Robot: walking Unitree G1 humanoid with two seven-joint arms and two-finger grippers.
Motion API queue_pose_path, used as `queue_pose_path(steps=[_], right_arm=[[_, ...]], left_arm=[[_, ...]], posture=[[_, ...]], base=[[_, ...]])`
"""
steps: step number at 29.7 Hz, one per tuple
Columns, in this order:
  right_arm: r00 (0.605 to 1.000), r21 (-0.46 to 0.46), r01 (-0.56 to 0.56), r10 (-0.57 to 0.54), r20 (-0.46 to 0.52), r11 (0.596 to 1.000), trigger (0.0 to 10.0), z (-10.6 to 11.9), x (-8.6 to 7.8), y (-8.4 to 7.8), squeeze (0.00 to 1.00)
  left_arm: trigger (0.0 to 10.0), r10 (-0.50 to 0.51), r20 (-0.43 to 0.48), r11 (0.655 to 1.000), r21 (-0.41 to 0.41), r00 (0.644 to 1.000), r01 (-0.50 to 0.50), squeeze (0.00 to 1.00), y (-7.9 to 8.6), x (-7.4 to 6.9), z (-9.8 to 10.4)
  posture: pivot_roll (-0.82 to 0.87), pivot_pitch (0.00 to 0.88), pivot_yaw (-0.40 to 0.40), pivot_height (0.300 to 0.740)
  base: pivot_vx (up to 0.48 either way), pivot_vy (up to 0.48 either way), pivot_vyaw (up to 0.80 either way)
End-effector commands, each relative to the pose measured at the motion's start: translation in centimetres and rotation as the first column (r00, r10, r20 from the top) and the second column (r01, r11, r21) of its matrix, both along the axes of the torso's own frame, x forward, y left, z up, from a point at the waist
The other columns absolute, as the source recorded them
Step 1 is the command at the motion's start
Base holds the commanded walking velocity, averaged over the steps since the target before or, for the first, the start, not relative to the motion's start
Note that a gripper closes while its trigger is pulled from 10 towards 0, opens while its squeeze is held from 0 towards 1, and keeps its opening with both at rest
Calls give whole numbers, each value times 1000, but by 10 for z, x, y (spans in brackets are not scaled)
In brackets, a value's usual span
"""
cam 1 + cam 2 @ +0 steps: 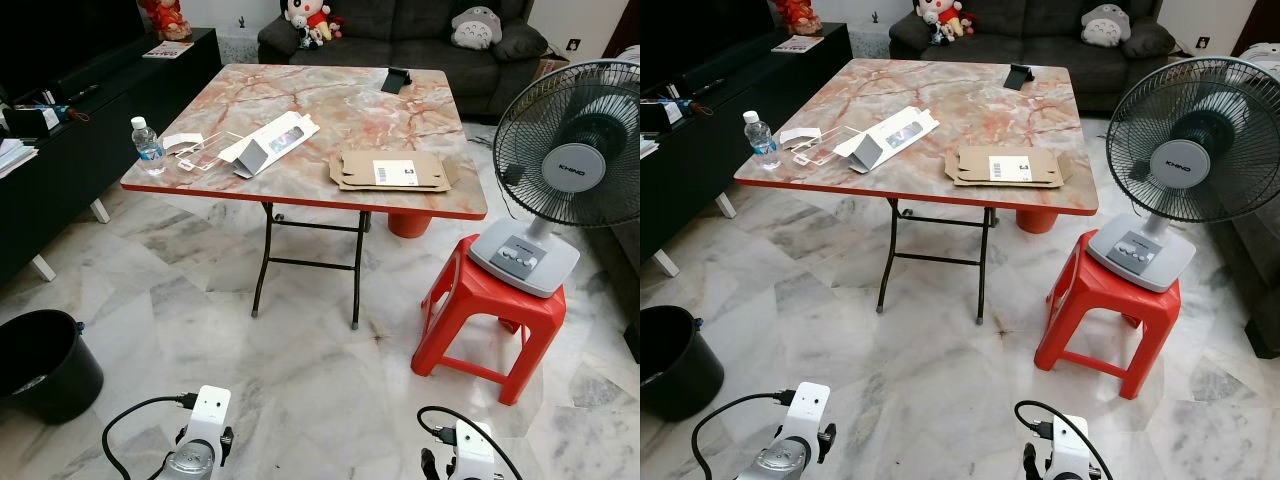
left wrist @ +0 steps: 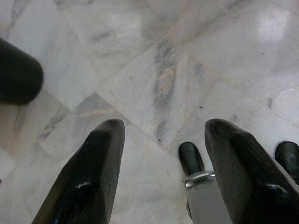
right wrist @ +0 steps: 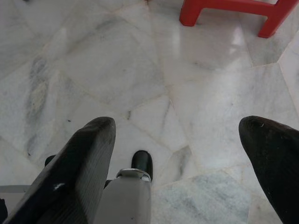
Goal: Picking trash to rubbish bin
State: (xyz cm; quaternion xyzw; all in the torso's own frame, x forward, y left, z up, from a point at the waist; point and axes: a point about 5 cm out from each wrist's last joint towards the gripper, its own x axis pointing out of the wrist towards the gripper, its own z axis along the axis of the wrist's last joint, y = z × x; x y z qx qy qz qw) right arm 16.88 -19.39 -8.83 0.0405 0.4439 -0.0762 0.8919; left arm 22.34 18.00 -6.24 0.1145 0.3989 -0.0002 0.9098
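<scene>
**Both arms idle, trash well out of reach on the table**

The left gripper [image 2: 161, 172] hangs low with its fingers spread wide and nothing between them, only marble floor [image 1: 300, 340] below. The right gripper [image 3: 182, 172] hangs the same way, fingers wider apart still, also empty; past its fingertips stand the legs of the red stool [image 1: 485, 310].

The trash lies well ahead of both sets of fingers, up on the table [image 1: 300, 95]: a flattened carton [image 1: 390, 170] near the front edge, a white box [image 1: 275, 135] and clear packaging [image 1: 200, 152] beside it, and a bottle [image 1: 148, 145] at the front-left corner. The bin [image 1: 40, 360], black and open-topped, stands on the floor outside the left fingers, near them but not under them.

Judging from this, no pick has begun; the robot has yet to close on the table.

Risks ahead:
- The stool carries a fan [image 1: 570, 150] and sits just outside the right fingers' line of approach; a wide swing of that arm could knock it.
- The carton lies flat on the tabletop, so fingers coming straight down may slide over it instead of getting under an edge.
- The bottle stands at the very corner; a nudge could tip it off.
- The bin is low, so a release from too far off could miss the opening.
</scene>
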Motion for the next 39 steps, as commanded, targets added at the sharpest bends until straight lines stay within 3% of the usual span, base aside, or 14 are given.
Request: queue_pose_path(steps=[1, 15, 31, 36, 39], right_arm=[[992, 71, 116, -119, 40, 991, 10000, 2, 1, -4, 0], [988, 121, 136, -144, 63, 983, 10000, 0, -2, 5, 0], [990, 132, 60, -75, 116, 989, 10000, 10, 19, 7, 0], [991, 122, 68, -81, 105, 990, 10000, 9, 18, 4, 0], [989, 128, 82, -97, 114, 988, 10000, 10, 21, 7, 0]], left_arm=[[10000, 79, -35, 992, -96, 996, -82, 0, 16, -2, 0], [10000, 27, -48, 995, -96, 998, -32, 0, 12, -7, -3], [10000, 80, -19, 986, -148, 997, -82, 0, 6, -1, 0], [10000, 90, -16, 984, -151, 996, -92, 0, 7, 0, 1], [10000, 66, -6, 992, -108, 998, -66, 0, 9, 3, 3]], posture=[[-158, 0, 41, 740], [-180, 0, 67, 740], [-135, 9, -31, 740], [-137, 0, -13, 740], [-156, 0, 19, 740]], base=[[0, 0, 0], [0, 0, 0], [0, 0, 0], [0, 0, 0], [0, 0, 0]])
